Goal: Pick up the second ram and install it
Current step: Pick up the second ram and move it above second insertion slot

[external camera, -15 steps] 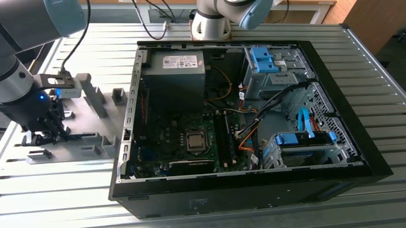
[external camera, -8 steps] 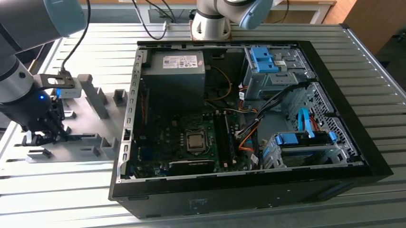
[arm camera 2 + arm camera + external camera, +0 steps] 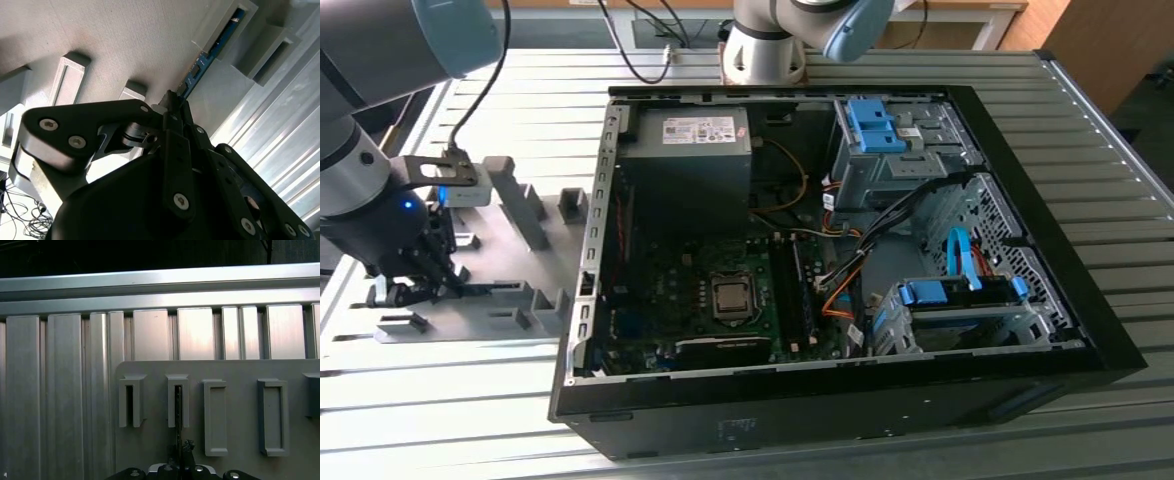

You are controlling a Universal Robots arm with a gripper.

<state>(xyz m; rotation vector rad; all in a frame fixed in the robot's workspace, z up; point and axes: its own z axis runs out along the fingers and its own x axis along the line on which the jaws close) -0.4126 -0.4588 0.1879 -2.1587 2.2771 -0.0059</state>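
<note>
Grey plastic fixture plate (image 3: 480,318) at the exterior view's left is where the work stands. The gripper (image 3: 411,288) hangs low over it, the arm upright above so the fingers meet the part from overhead. In both wrist views the fingers appear clenched on the second ram (image 3: 215,45), one dark strip standing on edge. One end sits in a slotted holder block (image 3: 170,390) that keeps it upright and reachable, and it looks not yet lifted clear.

The first wrist view gives five blocks on the plate: two slotted, two closed frames and one cut by the picture's edge. There is one strip and one gripper.

Toward the exterior view's middle and right, one open computer case (image 3: 1067,335) lies on its side on the ribbed aluminium table (image 3: 440,415). Its motherboard (image 3: 707,265) faces up, likely so the memory slots (image 3: 787,290) can be reached from above. Their number is too fine to count. Two blue drive caddies (image 3: 874,125) sit along the case's right side.
</note>
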